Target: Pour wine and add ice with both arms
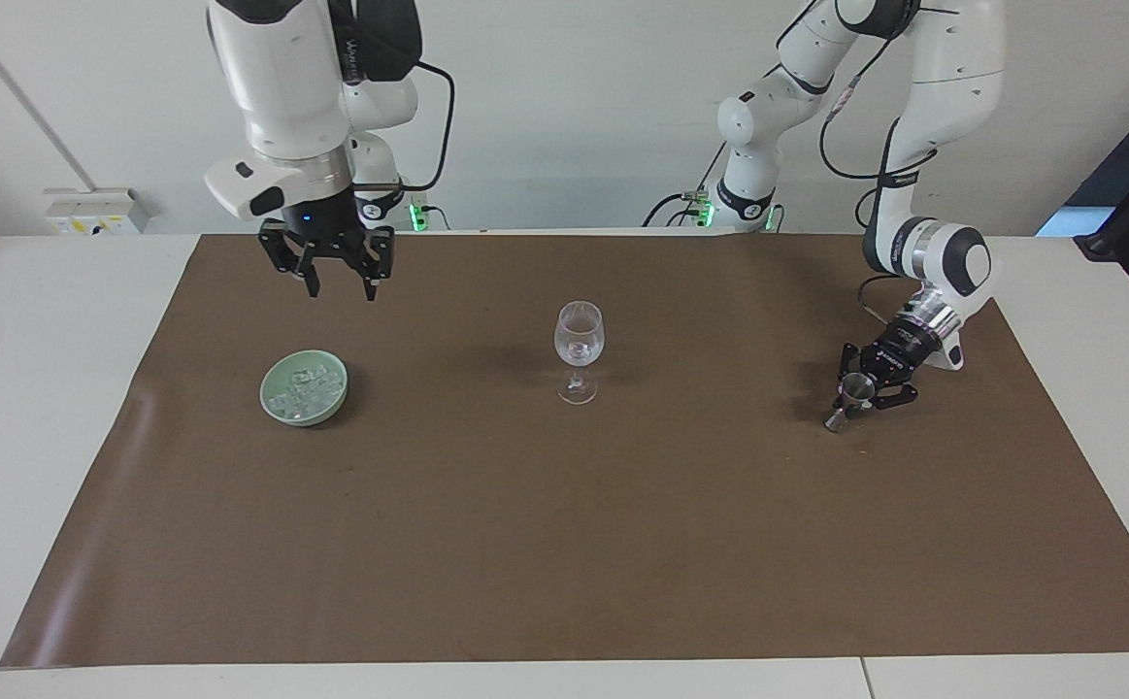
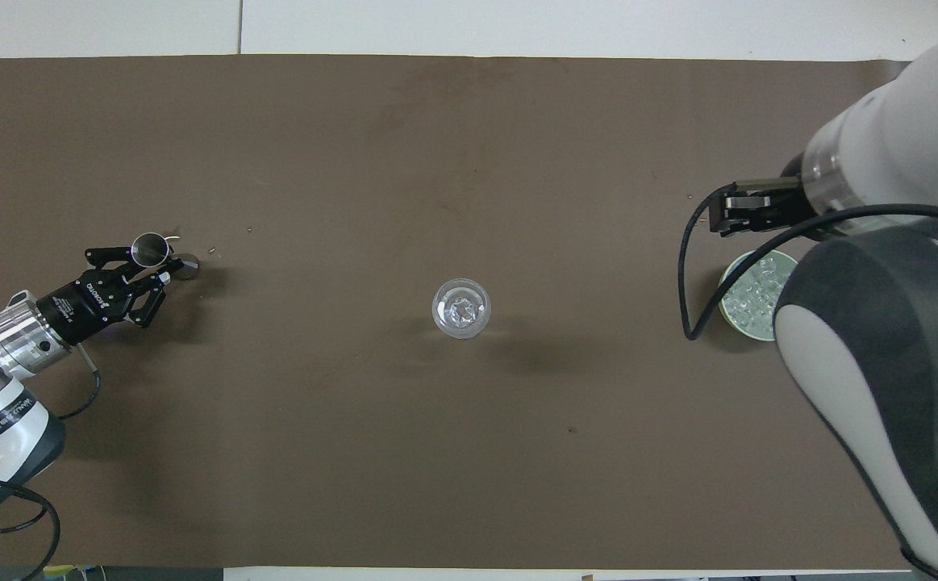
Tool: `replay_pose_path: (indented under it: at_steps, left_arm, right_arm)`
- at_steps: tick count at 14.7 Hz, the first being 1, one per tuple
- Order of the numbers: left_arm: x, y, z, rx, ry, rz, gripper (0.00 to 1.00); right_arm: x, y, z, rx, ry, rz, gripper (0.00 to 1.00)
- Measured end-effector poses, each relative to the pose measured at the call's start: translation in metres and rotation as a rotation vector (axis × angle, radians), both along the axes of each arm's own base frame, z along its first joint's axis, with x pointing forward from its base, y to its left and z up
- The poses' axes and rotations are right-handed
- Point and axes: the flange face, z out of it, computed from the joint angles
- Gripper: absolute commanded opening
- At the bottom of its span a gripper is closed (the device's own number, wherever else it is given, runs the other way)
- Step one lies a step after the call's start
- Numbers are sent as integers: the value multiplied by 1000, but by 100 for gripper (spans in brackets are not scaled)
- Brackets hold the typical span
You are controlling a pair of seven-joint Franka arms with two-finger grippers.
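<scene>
Two arms work over a brown mat (image 1: 564, 544) on a white table (image 1: 40, 388). Nearest the robots, the right gripper (image 1: 339, 287) hangs in the air with its fingers spread and nothing between them, over the mat close to the green bowl (image 1: 304, 387). The facing view shows those parted fingers plainly; from overhead the arm's own bulk hides them and covers part of the bowl (image 2: 747, 311). The bowl, toward the right arm's end of the table, holds the ice (image 1: 307, 393), a heap of clear cubes, which the facing view shows more fully. The glass (image 1: 578, 351) stands upright at the middle of the mat, well apart from both grippers. From overhead one looks straight down into it (image 2: 460, 307) at something clear lying in the bowl; whether that is ice cannot be told. Toward the left arm's end, the left gripper (image 1: 860, 393) is clamped on a small metal jigger (image 1: 851, 396), tilted, its lower end at the mat. The overhead view shows the jigger's (image 2: 148, 248) open round mouth beside the gripper (image 2: 158, 262).
</scene>
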Motion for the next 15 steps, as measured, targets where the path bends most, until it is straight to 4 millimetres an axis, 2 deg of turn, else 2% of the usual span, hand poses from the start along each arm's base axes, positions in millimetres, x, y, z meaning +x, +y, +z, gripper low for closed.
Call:
replay_pose_path:
  at_steps: [4,6,8,10,12,15]
  left_arm:
    - [0,2,4,0,-7,3,100]
    - [0,6,7,8,-15,5,100]
    - [-2,8,12,45,-21,-32,100]
    - [-7,17,20,123,-23,-101,100]
    - [-12,31,29,235,-20,-173,100]
    - [-9,51,50,457,-29,-335,100]
  right_arm:
    - [4,-49,-13,13,39,-62,100]
    - [0,-63,-11,45,63,-80,100]
    - [-12,-67,0,50,79,-88,100]
    - [-25,-71,16,50,76,-74,100]
    - [-37,-84,25,50,89,-66,100]
    - [-42,-106,24,56,109,-59,100]
